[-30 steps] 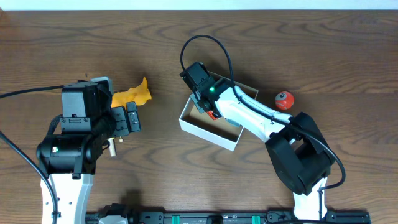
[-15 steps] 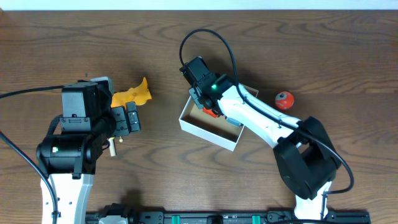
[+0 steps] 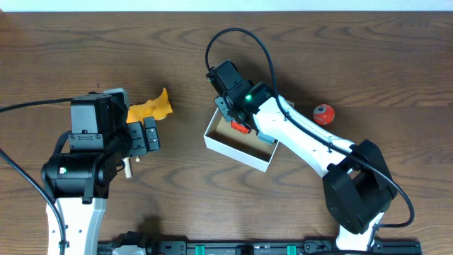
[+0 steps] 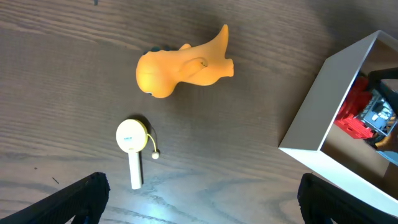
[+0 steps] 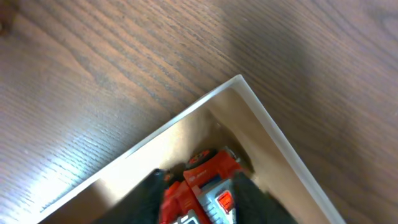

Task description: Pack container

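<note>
The container (image 3: 233, 150), a white box with a brown inside, sits at the table's middle. It also shows in the left wrist view (image 4: 320, 106) and in the right wrist view (image 5: 277, 127). My right gripper (image 3: 238, 122) hovers above its far left corner, and its fingers (image 5: 202, 199) are closing above a red toy truck (image 3: 241, 129), which lies low in that corner (image 5: 208, 171). My left gripper (image 3: 145, 134) is open and empty above bare wood (image 4: 199, 202), left of the box.
An orange animal toy (image 3: 150, 108) lies beside the left gripper, also seen from the left wrist (image 4: 180, 65). A small white round-headed peg with a yellow cord (image 4: 132, 146) lies below it. A red ball (image 3: 323, 113) sits right of the box.
The right arm has risen a little, while the red truck has stayed in the same spot in the box. The left arm has not moved.
</note>
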### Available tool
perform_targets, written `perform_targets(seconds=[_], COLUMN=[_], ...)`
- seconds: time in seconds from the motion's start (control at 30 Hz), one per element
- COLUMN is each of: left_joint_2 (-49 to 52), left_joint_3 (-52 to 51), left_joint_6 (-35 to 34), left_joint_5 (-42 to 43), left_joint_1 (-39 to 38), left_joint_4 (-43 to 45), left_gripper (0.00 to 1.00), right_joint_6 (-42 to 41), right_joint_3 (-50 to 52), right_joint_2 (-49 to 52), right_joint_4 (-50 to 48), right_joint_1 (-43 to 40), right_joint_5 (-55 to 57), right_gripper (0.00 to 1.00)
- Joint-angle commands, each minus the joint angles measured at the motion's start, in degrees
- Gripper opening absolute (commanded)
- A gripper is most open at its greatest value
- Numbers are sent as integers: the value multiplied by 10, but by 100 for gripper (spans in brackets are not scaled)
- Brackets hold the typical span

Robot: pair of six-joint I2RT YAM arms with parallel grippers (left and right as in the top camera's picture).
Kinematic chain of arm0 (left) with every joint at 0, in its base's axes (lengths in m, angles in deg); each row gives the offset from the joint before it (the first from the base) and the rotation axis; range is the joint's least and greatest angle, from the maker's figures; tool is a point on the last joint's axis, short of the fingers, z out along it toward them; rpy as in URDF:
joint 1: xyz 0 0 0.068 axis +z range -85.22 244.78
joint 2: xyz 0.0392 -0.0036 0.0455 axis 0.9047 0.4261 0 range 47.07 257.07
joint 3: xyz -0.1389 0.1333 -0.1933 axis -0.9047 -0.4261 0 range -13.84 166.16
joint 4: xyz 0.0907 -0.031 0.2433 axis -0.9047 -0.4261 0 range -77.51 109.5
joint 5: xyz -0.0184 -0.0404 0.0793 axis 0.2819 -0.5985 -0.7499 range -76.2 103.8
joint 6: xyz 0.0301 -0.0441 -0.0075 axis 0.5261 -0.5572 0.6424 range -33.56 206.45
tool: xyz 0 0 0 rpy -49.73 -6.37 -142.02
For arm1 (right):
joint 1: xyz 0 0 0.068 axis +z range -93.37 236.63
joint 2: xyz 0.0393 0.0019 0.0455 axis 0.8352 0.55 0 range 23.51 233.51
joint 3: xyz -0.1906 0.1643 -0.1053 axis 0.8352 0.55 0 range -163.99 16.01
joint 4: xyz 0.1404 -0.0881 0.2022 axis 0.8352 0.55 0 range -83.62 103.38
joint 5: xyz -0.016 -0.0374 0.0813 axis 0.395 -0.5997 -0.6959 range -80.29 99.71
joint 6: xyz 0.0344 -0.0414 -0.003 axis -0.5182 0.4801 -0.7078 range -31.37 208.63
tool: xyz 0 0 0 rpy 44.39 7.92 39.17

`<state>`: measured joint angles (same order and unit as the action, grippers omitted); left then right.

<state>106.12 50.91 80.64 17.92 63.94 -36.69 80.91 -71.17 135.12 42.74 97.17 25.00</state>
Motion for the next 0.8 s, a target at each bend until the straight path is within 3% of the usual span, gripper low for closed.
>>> perform_targets(seconds=[0.0, 0.43, 0.77], left_joint_2=[1, 1, 1], left_joint_3=[2, 2, 2], left_joint_6=[-1, -1, -1], left_joint_5=[0, 0, 0], left_joint_1=[2, 2, 2], left_joint_4=[-2, -2, -2], left_gripper=[98, 98, 98], right_joint_6=[1, 1, 1], right_joint_3=[-10, -9, -9], right_joint_2=[-8, 37, 40], right_joint_4=[0, 7, 69], right_joint_1=[-9, -23, -28], right_joint_5=[-2, -40, -40], right_gripper=[25, 24, 26])
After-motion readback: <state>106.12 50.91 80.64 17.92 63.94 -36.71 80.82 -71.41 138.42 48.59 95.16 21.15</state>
